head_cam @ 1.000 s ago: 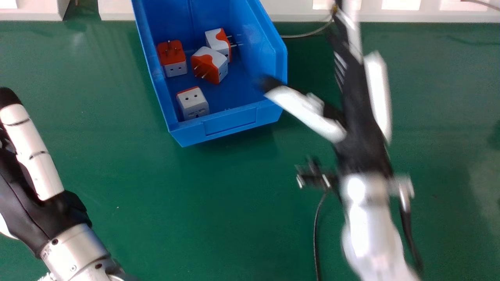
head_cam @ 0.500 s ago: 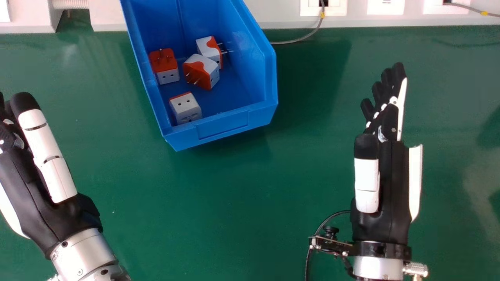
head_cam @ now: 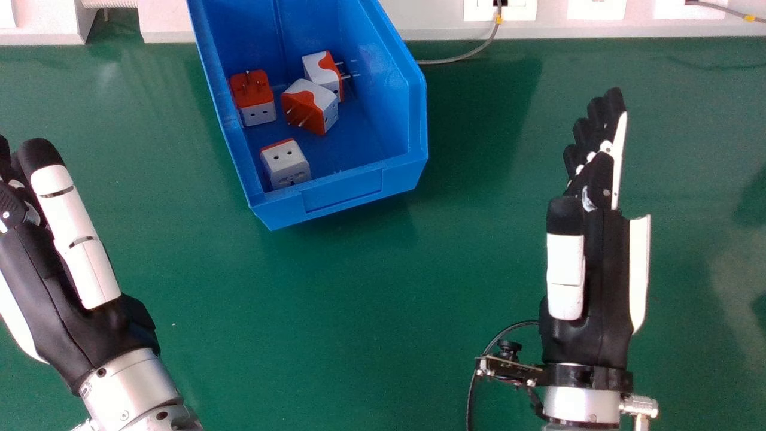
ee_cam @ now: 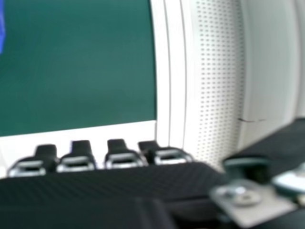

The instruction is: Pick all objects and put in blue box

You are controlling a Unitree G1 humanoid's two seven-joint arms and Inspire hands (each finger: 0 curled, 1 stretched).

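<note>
Black-and-white, the left hand (head_cam: 57, 299) is left of the blue box (head_cam: 342, 193), fingers relaxed, empty. Four plug adapters (head_cam: 309, 103) lie inside. The right hand (head_cam: 604, 287) has moved clear, right of the box, fingers extended, holding nothing; the task looks finished.

- The box (head_cam: 341, 194) looks like smooth, hard plastic with a soft shine.
- The plugs (head_cam: 323, 105) look like hard, smooth plastic, and their thin pins (head_cam: 297, 115) look like shiny metal.
- The surface (head_cam: 335, 311) looks smooth and mostly matt, with a few pale, shiny spots.
- The left hand (head_cam: 57, 299) and right hand (head_cam: 601, 305) have dark, matt parts and smooth, hard plastic covers.
- The right hand's palm has a bumpy, rough look in its own view.
- Both wrists (head_cam: 133, 383) look like smooth, shiny metal.
- The cord (head_cam: 470, 395) looks rubbery and smooth.
- The wall panel (ee_cam: 217, 81) is matt and dotted with tiny holes.
</note>
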